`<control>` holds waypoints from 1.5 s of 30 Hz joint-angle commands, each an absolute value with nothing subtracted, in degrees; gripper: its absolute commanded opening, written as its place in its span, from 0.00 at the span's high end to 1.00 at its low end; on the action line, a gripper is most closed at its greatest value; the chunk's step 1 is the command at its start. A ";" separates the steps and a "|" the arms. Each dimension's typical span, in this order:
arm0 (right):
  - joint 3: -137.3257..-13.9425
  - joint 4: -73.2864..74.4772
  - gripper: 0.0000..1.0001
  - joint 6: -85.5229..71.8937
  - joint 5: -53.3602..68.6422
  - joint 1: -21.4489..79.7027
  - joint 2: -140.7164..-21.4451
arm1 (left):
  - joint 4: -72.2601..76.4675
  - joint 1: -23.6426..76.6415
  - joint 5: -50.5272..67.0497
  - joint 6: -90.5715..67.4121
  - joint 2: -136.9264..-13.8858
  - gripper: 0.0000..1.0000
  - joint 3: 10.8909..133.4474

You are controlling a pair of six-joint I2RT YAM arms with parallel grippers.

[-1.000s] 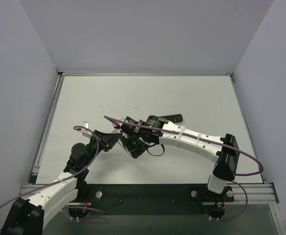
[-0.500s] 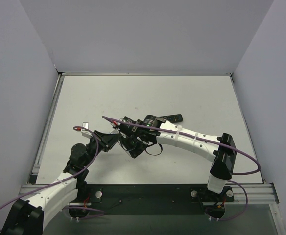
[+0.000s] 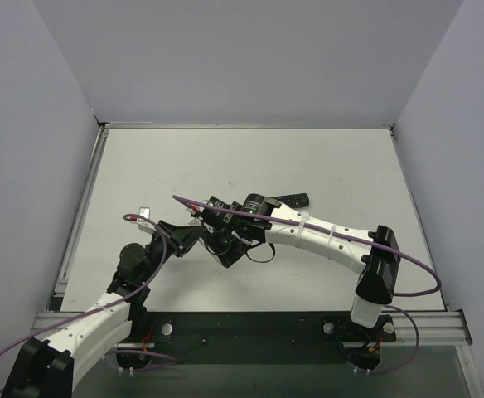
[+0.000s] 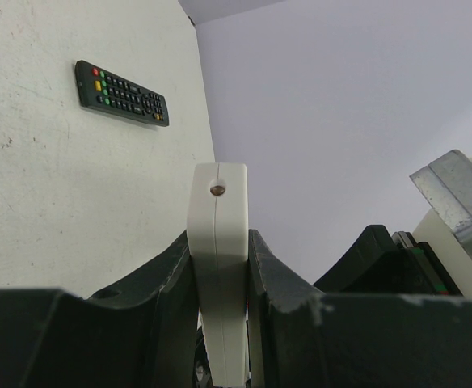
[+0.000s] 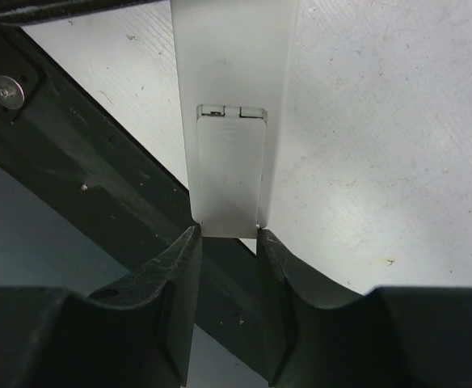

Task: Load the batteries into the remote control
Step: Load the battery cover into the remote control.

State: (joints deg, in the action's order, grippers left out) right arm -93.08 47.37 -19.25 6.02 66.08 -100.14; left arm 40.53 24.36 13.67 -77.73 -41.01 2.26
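Observation:
The white remote control [image 4: 217, 242] stands on edge between my left gripper's [image 4: 220, 323] jaws, which are shut on it. In the right wrist view its back faces the camera, with the battery cover [image 5: 229, 166] slid partly open. My right gripper [image 5: 225, 236] pinches the remote's [image 5: 232, 73] near end with just its fingertips [image 5: 189, 242], one at each corner. In the top view both grippers meet at mid-table, left [image 3: 194, 236] and right [image 3: 225, 242], with a bit of the remote [image 3: 225, 260] showing below them. No batteries show in any view.
The long black remote [image 3: 292, 200] lies flat behind the right arm; it also shows in the left wrist view [image 4: 121, 93]. The small pale thing left of the left gripper is its wrist camera. Purple cables loop over both arms. Grey walls close off three sides.
The right arm has shifted slightly left toward the left gripper. The left gripper still holds the white remote in the same place.

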 commanded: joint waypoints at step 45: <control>-95.10 48.87 0.50 3.14 5.09 67.06 -88.16 | 41.40 24.70 14.94 -83.58 -37.88 1.00 2.81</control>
State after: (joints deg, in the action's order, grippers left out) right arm -96.49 49.74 -9.08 4.29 66.48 -95.07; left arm 40.23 24.36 12.69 -83.05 -38.44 2.26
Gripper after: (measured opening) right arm 0.503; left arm 0.334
